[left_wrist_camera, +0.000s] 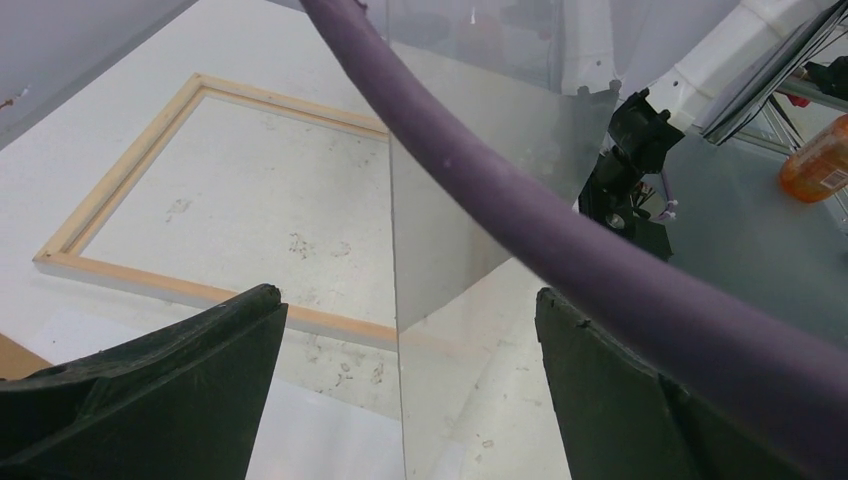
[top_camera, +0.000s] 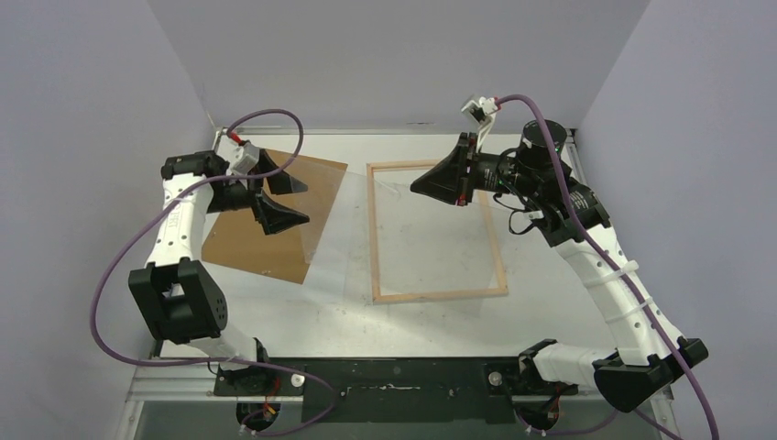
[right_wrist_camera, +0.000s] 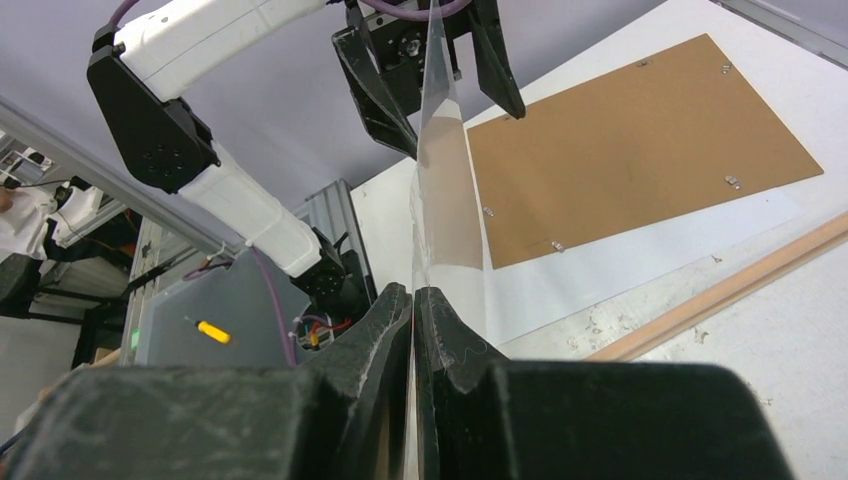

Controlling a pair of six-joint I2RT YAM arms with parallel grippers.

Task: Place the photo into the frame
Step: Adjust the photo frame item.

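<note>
The pale wood frame [top_camera: 438, 295] lies flat on the table at centre right, open inside; it also shows in the left wrist view [left_wrist_camera: 130, 180] and the right wrist view [right_wrist_camera: 740, 290]. The photo [right_wrist_camera: 600, 270] lies white side up on the table, partly under the brown backing panel [top_camera: 257, 247]. My right gripper [top_camera: 417, 188] is shut on the edge of a clear pane [right_wrist_camera: 445, 190] held on edge above the table. My left gripper [top_camera: 300, 202] is open, one finger on each side of the pane's far edge [left_wrist_camera: 395, 250], not touching it.
The brown backing panel [right_wrist_camera: 640, 140] with small metal tabs lies left of the frame. Grey walls close in the table on three sides. A purple cable [left_wrist_camera: 560, 230] crosses the left wrist view. An orange bottle [left_wrist_camera: 820, 160] stands off the table.
</note>
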